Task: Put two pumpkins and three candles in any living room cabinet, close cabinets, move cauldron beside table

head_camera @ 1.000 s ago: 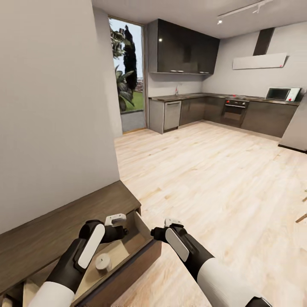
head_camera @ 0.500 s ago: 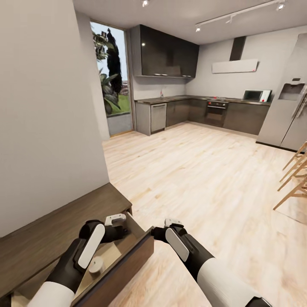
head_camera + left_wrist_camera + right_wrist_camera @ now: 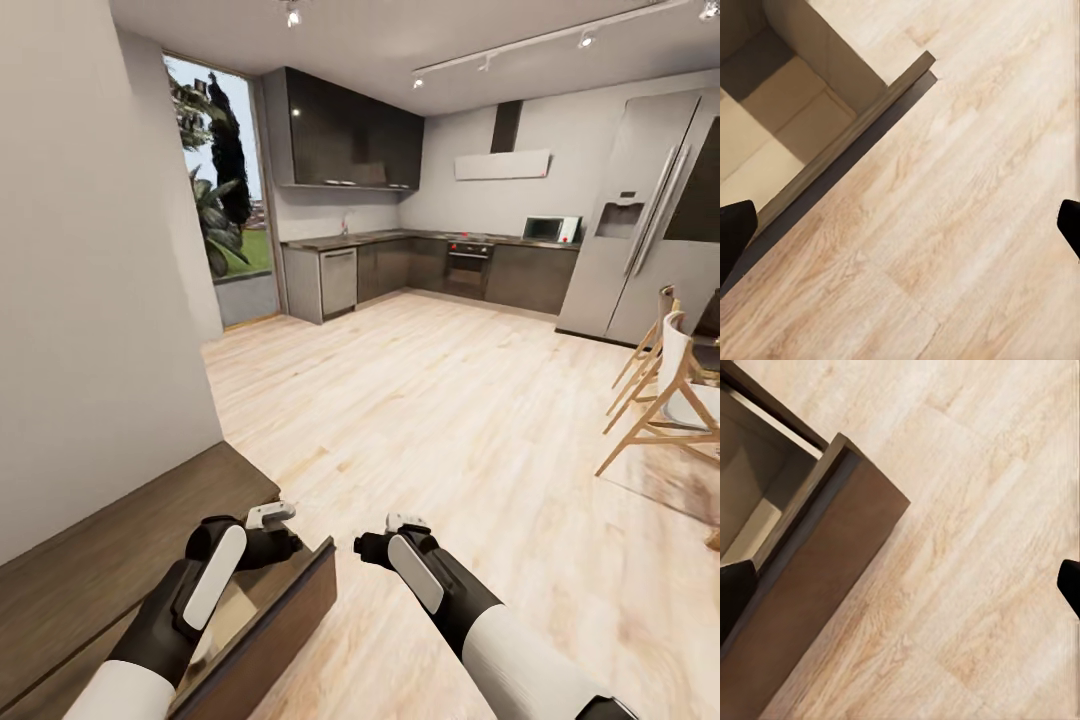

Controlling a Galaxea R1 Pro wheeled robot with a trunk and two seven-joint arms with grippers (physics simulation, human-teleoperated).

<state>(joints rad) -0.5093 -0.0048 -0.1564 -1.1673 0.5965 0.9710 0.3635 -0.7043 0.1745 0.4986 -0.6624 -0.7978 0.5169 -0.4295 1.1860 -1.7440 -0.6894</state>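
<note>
Low in the head view, both arms reach forward over the light wood floor (image 3: 480,400). The left end effector (image 3: 272,514) hangs above the pulled-out drawer (image 3: 262,610) of the cabinet (image 3: 110,560), and in its wrist view the two dark fingertips (image 3: 735,229) sit at opposite edges of the picture with a wide gap between them, so it is spread apart and empty. The right end effector (image 3: 404,522) hovers over bare planks just beside the drawer's front corner; its wrist view likewise shows the fingertips (image 3: 733,585) far apart with nothing between them.

Under the left wrist camera lies the drawer's pale interior (image 3: 772,127), with its dark front edge running diagonally across the planks. The right wrist camera looks down on the dark-brown drawer front (image 3: 832,585) from outside. The cabinet itself stands against the beige wall (image 3: 90,300), its dark top running along it, and the drawer stands out from its end.

Further off across the floor are a tall window (image 3: 215,190), grey kitchen units (image 3: 400,268), an oven (image 3: 468,268), a microwave (image 3: 550,228), a steel fridge (image 3: 640,240), and wooden chairs (image 3: 665,395) at the right edge.
</note>
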